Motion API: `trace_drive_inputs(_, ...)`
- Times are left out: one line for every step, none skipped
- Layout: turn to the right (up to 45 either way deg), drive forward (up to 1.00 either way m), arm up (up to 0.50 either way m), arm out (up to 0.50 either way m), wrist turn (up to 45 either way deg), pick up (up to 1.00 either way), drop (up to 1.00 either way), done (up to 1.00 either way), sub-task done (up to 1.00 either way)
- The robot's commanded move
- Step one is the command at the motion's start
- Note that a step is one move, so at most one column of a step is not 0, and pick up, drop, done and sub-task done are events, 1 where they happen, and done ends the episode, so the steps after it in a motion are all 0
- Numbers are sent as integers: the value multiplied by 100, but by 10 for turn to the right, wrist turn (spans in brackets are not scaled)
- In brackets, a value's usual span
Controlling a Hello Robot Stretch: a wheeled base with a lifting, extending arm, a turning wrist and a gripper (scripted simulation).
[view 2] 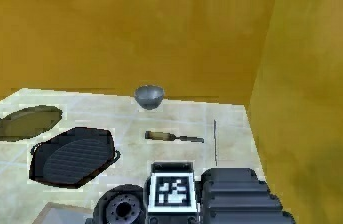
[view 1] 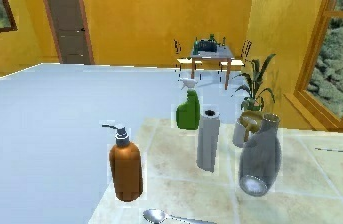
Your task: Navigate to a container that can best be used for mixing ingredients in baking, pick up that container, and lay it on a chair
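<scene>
Tile in pale, mottled cream covers the desk (view 2: 229,130) in both views. In the arm side view a small grey bowl (view 2: 149,96), rounded and smooth with a dull metallic sheen, sits in the upper middle of the frame, at the desk's far edge by the ochre wall (view 2: 109,40). Below it lies a slim brown-handled utensil (view 2: 169,136). At lower left is a dark, ribbed octagonal pan (view 2: 74,157), beside a flat dark olive oval inset (view 2: 29,122).

The tool (view 2: 119,208) shows as a dark round body at the bottom edge, left of a white marker square (view 2: 172,190). Its fingers cannot be made out, so I cannot tell whether it holds anything. The bowl lies higher in the frame than the tool, slightly right of it and apart from it.

In the forward view a brown pump bottle (view 1: 126,165), a green spray bottle (view 1: 188,108), a white paper roll (view 1: 208,140) and a glossy grey vase (view 1: 259,155) stand on the desk. A leafy plant (view 1: 254,90) stands behind them. A wooden table (view 1: 211,62) with chairs (view 1: 247,50) stands in the upper middle.
</scene>
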Motion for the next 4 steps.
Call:
trace_drive_inputs(0,0,0,48,0,0,0,0,0)
trace_drive_inputs(0,0,0,0,450,0,0,0,0)
trace_drive_inputs(0,0,0,0,450,0,0,0,0)
trace_drive_inputs(0,0,0,0,450,0,0,0,0)
